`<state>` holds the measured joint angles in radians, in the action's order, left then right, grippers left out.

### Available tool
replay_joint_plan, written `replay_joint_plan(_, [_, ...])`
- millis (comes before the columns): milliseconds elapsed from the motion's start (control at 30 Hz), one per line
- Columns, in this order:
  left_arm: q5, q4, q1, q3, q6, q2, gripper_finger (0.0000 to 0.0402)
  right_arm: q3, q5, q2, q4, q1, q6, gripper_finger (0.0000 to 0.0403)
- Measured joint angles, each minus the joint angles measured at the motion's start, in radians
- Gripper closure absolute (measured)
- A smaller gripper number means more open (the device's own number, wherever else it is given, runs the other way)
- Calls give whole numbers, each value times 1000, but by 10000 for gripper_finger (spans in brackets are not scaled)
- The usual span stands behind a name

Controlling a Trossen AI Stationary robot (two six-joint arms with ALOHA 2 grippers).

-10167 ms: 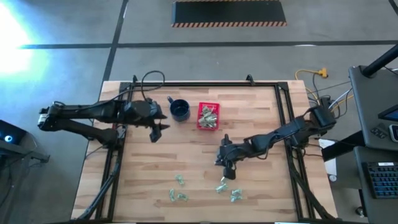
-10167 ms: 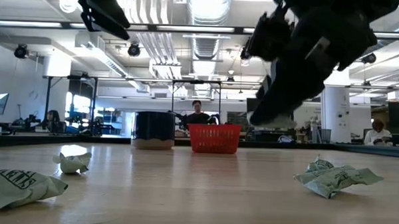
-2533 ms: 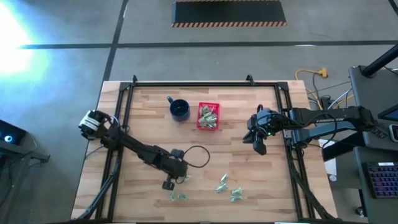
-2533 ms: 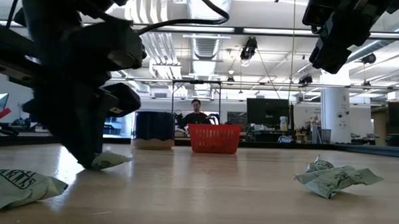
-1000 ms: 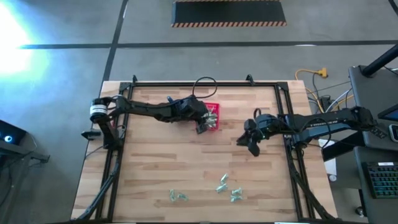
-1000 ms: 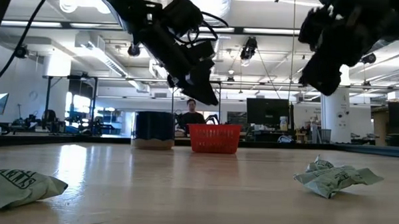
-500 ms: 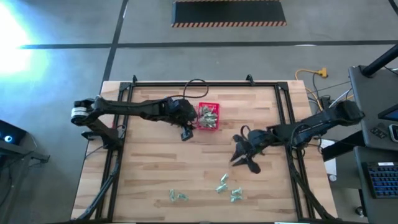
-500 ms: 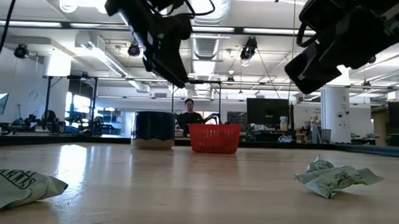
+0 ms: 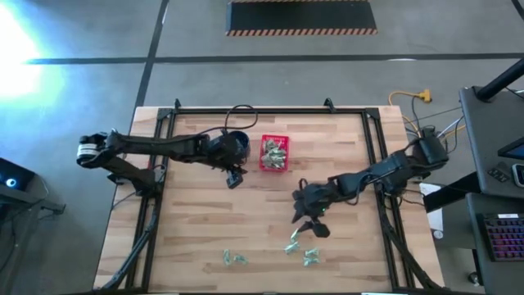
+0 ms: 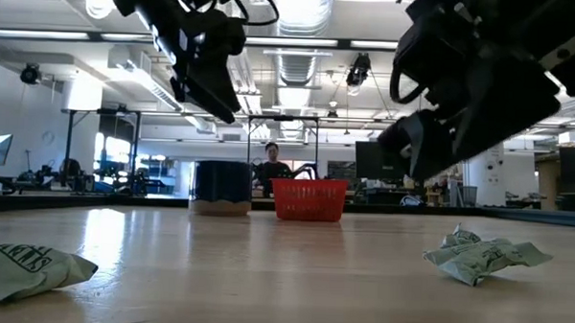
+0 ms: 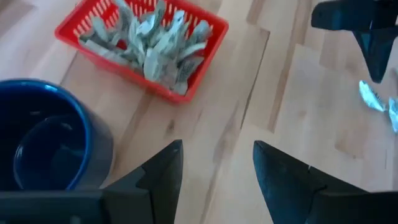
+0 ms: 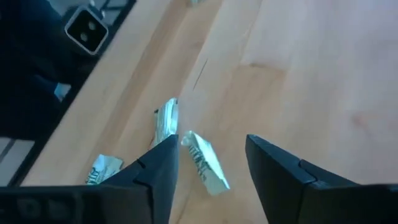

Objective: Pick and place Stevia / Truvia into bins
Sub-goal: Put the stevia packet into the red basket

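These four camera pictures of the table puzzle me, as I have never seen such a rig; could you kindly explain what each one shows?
Two dark robot arms work at a wooden table. One picture looks straight down, one looks level across the tabletop, and two come from cameras on the arms' wrists. The left claw, open and empty, hangs near the dark blue round mug and the small red mesh plastic basket, which is filled with sachets. The right claw, also open and holding nothing, hovers over loose pale green-and-white paper sachets on the wood.

Red basket (image 9: 274,153), dark blue mug (image 9: 237,144), pale green-and-white sachets (image 12: 205,163).
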<state>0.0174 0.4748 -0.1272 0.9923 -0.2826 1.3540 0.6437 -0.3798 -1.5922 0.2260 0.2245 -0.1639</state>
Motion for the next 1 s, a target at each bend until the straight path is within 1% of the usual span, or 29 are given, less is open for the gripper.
replay_joint_plan(133, [0,0,5,-33,-7,-23,224,33,-3,-71,-7,20,0,219])
replay_joint_plan(267, [-1,-2,6,-65,-27,-40,224,52,5,-127,-12,39,0,221])
replay_joint_plan(333, [-2,8,7,-72,-28,-42,223,51,24,-143,-18,45,-6,225])
replay_joint_plan(500, [-4,6,10,-80,-26,-47,223,51,134,-145,-80,60,-23,245])
replay_joint_plan(700, [-5,7,10,-100,-26,-48,223,52,206,-138,-113,85,-39,284])
replay_joint_plan(833, [-10,7,11,-114,-26,-48,223,51,232,-135,-117,94,-96,326])
replay_joint_plan(1000, [-20,7,12,-116,-26,-48,223,47,230,-119,-127,94,-137,384])
